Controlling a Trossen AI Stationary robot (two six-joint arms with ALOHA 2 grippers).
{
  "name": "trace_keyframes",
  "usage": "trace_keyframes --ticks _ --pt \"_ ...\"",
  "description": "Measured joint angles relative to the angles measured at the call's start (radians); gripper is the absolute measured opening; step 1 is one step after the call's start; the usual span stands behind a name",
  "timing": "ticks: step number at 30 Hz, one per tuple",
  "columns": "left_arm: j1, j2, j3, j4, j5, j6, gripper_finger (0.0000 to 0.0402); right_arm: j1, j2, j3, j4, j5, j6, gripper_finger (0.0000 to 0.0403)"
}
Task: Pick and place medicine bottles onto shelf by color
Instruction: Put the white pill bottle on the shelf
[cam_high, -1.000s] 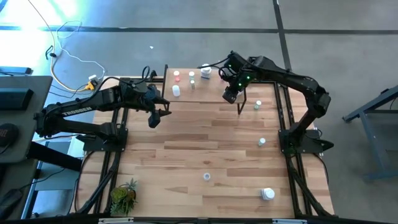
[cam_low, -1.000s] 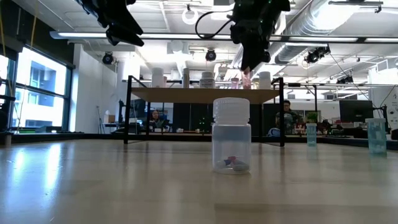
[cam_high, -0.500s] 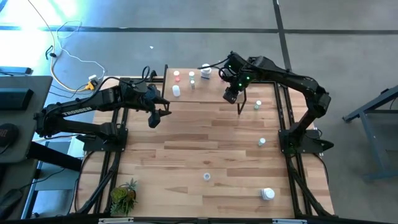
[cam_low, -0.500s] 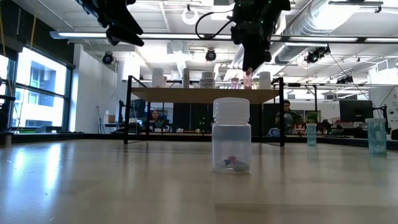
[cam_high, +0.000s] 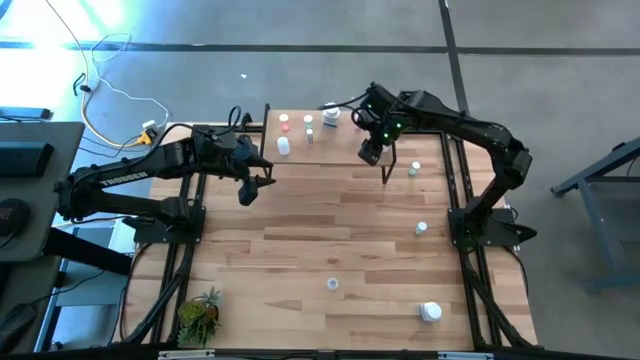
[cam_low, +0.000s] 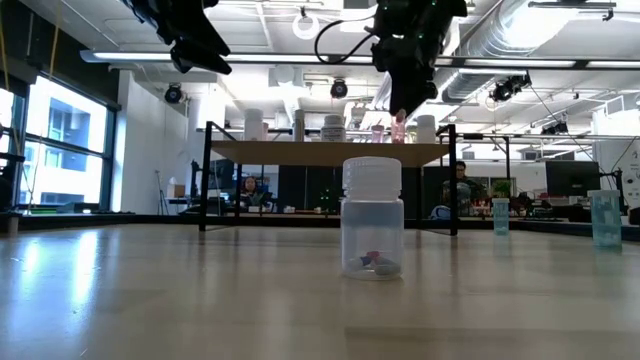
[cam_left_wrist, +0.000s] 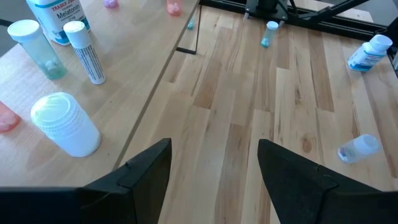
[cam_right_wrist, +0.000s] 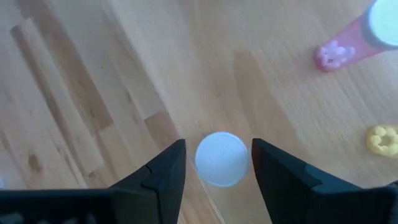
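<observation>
The shelf (cam_high: 340, 145) stands at the table's far middle and bears several medicine bottles (cam_high: 285, 123), white-capped, standing on their bases. My right gripper (cam_high: 370, 152) hangs over the shelf's right near part, part open around a small pink-tinted bottle with a white cap (cam_right_wrist: 221, 158). In the low view that bottle (cam_low: 399, 125) shows just under the fingers. My left gripper (cam_high: 248, 190) hovers open above the table off the shelf's left near corner, and its wrist view (cam_left_wrist: 214, 168) shows nothing between the fingers. My right gripper has the bottle's white-capped top (cam_right_wrist: 221, 158) between its two fingers, coming from above and pointing down. The bottle stays upright below the fingers (cam_low: 399, 125). Whether its base touches the shelf board, I cannot tell.
More small bottles lie scattered on the table's right half (cam_high: 415, 170) (cam_high: 421, 228) (cam_high: 333, 284), with a larger one near the front edge (cam_high: 430, 312). A potted plant (cam_high: 200, 315) sits at the near left corner. The middle of the table (cam_high: 300, 230) is bare wood.
</observation>
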Motion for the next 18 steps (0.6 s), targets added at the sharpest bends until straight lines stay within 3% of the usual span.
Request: trace_keyframes --ticks 7,18 --pt "0.000 0.000 0.000 0.000 0.000 0.000 0.0227 -0.002 -0.003 0.038 0.002 0.033 0.005 0.0174" --pt "-0.036 0.000 0.000 0.007 0.024 -0.035 0.0227 0.000 -0.004 0.249 -0.040 0.080 0.058 0.0174"
